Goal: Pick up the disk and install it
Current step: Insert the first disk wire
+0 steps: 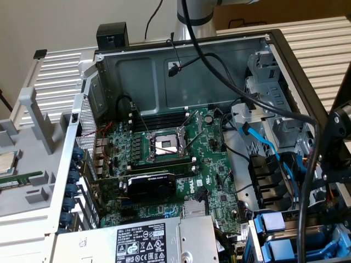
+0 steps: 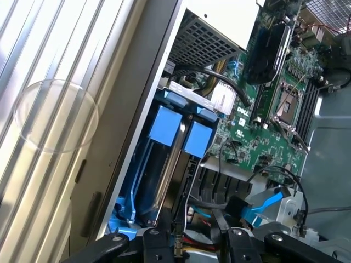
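Observation:
Two blue plastic carriers stand side by side, edge-on, in the drive bay at the case's corner. The one nearer the case wall [image 2: 163, 127] has a long silver-metal edge [image 2: 164, 181] running down it and looks like the disk; its label is hidden. The second carrier [image 2: 197, 138] sits right beside it. In the exterior view both blue carriers [image 1: 274, 236] are at the lower right. My gripper [image 2: 194, 244] hovers over the bay's end with its fingers [image 2: 156, 244] spread apart and nothing gripped. Its black body [image 1: 335, 143] is at the exterior view's right edge.
The open computer case holds a green motherboard [image 1: 181, 164] with an empty processor socket [image 1: 165, 145], a graphics card [image 1: 151, 186] and a power supply [image 1: 142, 241]. Black and blue cables [image 1: 274, 153] cross near the bay. A ribbed white surface [image 2: 49, 109] lies outside the case wall.

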Controlling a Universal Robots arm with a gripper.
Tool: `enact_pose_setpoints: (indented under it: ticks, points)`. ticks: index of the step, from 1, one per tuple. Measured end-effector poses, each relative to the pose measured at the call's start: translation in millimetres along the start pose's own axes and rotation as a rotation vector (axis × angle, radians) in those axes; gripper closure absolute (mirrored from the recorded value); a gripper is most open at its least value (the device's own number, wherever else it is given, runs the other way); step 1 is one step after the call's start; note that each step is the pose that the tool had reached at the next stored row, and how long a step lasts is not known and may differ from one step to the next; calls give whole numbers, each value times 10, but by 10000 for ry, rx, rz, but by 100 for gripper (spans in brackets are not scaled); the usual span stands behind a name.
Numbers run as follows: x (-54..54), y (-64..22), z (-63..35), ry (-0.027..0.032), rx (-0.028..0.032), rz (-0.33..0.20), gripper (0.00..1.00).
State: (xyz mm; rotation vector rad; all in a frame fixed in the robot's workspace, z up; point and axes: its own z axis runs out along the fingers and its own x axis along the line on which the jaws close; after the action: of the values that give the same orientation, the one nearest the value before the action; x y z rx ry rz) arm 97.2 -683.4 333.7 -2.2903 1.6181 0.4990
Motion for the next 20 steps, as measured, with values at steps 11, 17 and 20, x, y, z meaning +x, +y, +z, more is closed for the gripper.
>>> enact_pose_setpoints:
  ticks: [11, 17, 20]
  points:
    - [2, 24, 1, -33, 244, 436, 58]
    - [28, 56, -3, -30, 264, 451, 58]
    - [41, 67, 2, -41, 290, 449, 58]
